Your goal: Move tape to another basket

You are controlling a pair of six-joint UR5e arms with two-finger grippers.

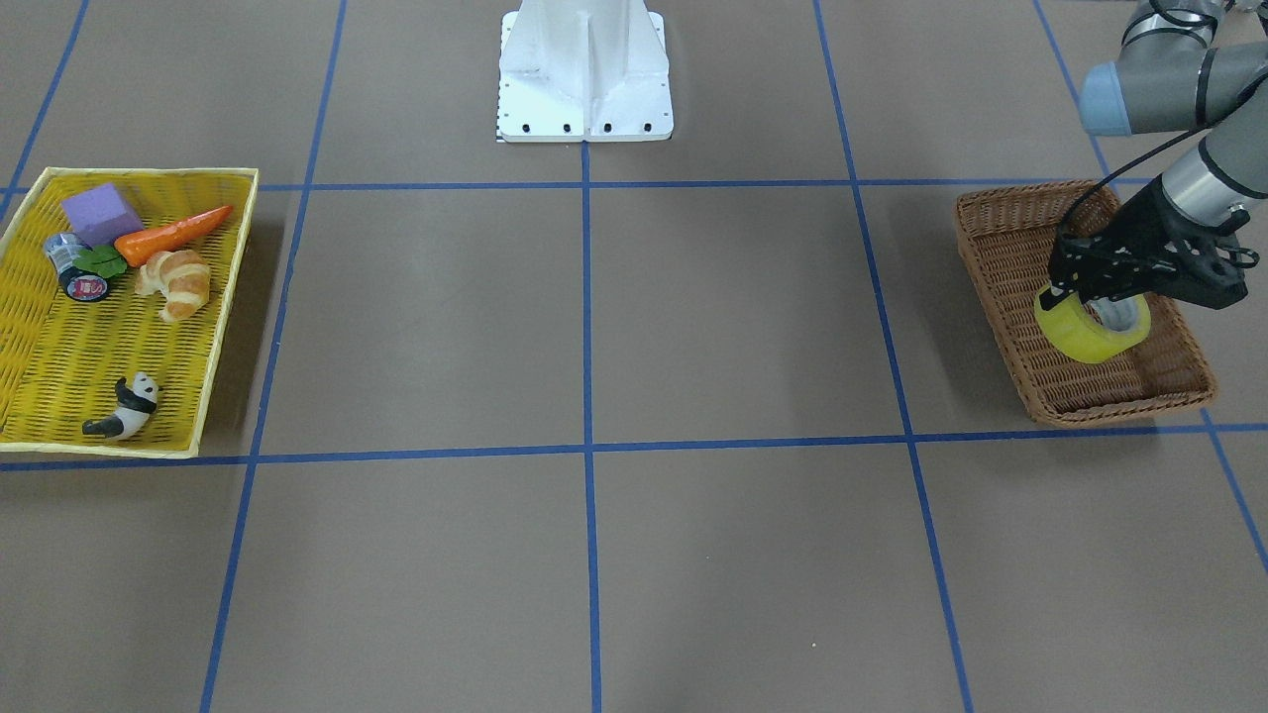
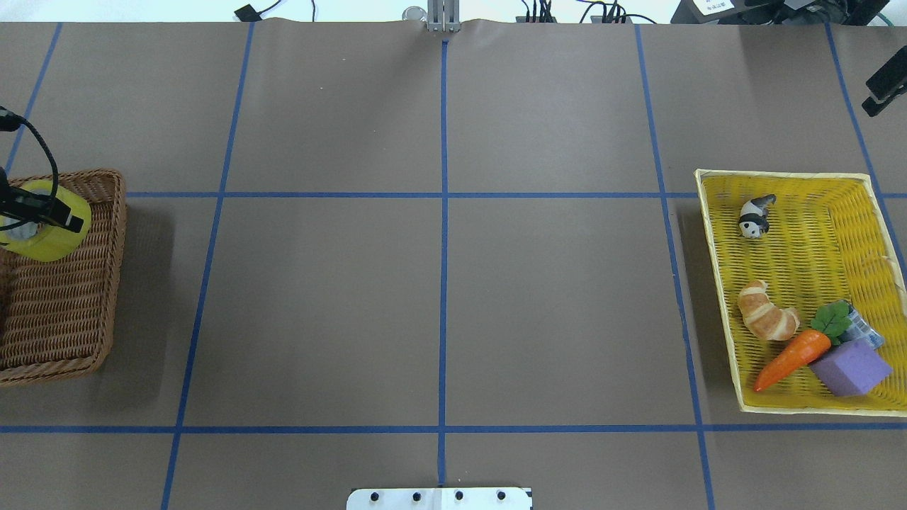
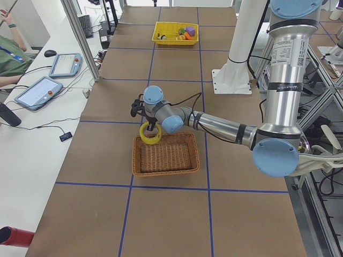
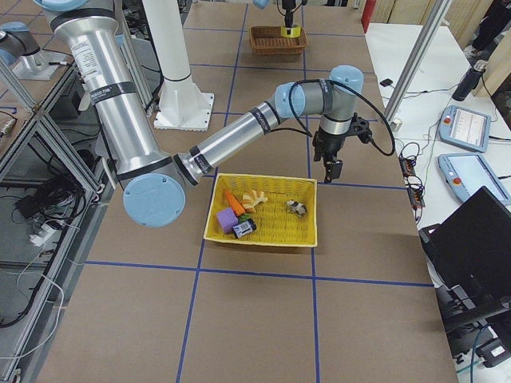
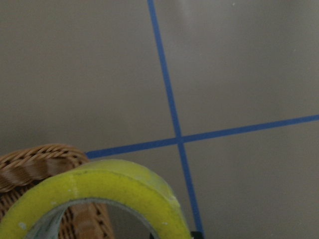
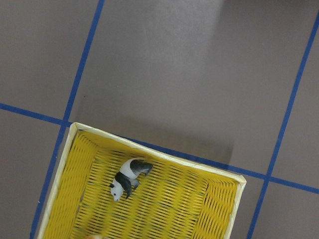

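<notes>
The left tool [image 1: 1090, 302] is closed on the roll of yellow packing tape [image 1: 1075, 337]. It grips the wall of the roll, with one finger [image 1: 1114, 315] in the whitish core and the other on the outer side. The roll is tilted and is over the brown wicker basket [image 1: 1109, 411]. This basket stands at the 9 o'clock edge of the table [image 2: 553, 297] in the overhead view. Inside the basket outline, the tape is at the 12 o'clock end, close to the rim there. It seems to hang a little above the basket floor, but no view shows the gap clearly. The left wrist camera shows the top arc of the roll, with a corner of the wicker rim just behind it at 9 o'clock.

The yellow tray basket [image 2: 801, 234] is at the 3 o'clock side of the table, well apart from the wicker basket. In it, the panda figure [image 2: 755, 216] lies alone toward 12 o'clock. The croissant [image 2: 767, 320], the carrot [image 2: 790, 360], the purple block [image 2: 850, 367] and the small can [image 1: 79, 272] are grouped toward 5 o'clock. The carrot's green leaves lie against the can.

The right tool [image 4: 329, 163] points down over the bare table, just beyond the panda end of the tray. It is wide open. Blue grid lines [image 2: 443, 212] cross the table.
</notes>
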